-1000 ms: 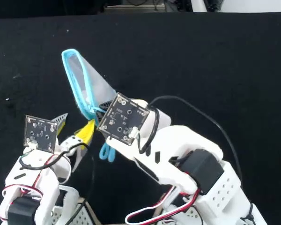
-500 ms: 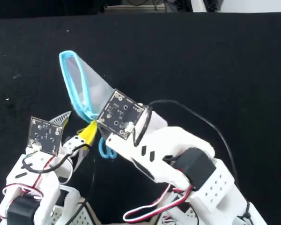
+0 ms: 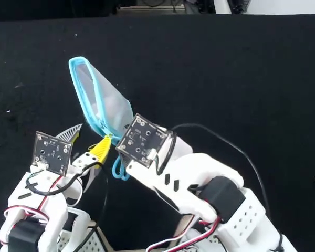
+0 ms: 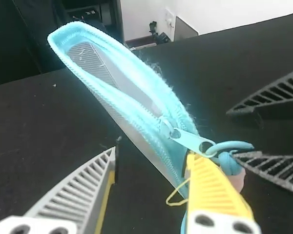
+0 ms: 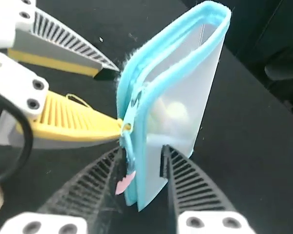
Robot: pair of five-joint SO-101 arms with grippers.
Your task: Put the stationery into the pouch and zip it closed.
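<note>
Pouch: on edge, left of centre, mouth open.
Right gripper: opening around pouch.
Left gripper: apart, beside zip pull.

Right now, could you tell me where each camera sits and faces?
High view: fixed overhead, looking down on both arms and the pouch.
Left wrist view: on the left wrist, facing past the left gripper to the zipper pull.
Right wrist view: on the right wrist, facing past the right gripper, opening around the pouch.
Shared: all show the pouch.
</note>
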